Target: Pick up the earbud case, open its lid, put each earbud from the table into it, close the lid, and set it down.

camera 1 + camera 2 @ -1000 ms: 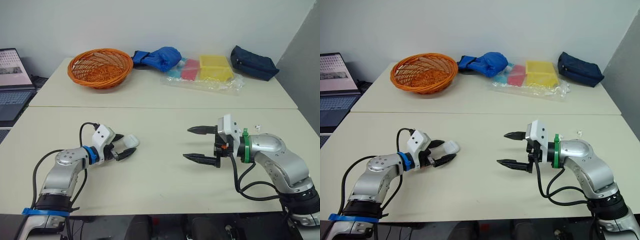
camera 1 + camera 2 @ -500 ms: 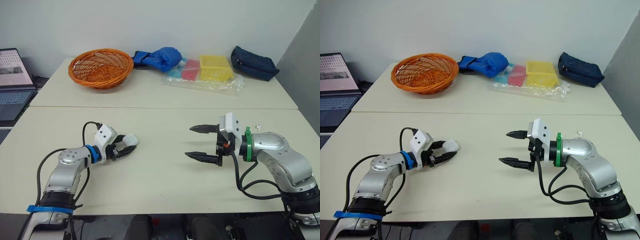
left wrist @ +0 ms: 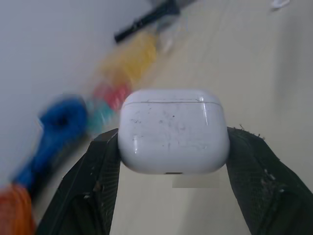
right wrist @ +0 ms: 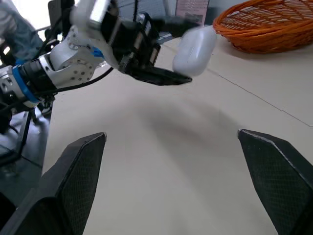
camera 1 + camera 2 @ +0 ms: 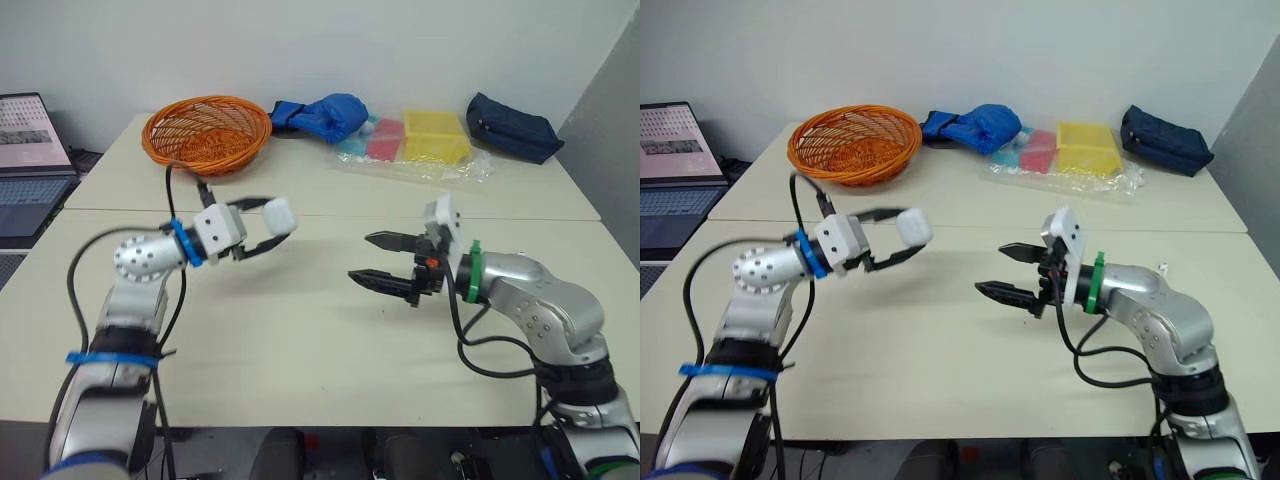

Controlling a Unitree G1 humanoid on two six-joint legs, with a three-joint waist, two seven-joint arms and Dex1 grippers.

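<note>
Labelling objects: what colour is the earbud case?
The earbud case is white; clearest in left wrist view.

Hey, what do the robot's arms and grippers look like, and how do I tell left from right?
Both arms are rounded silver shells with loose black cables looping alongside. Each ends in a white box at the wrist and two tapered black fingers. The left gripper sits behind a blue wrist ring, with a blue band lower on that arm. The right gripper sits behind a green ring.
</note>
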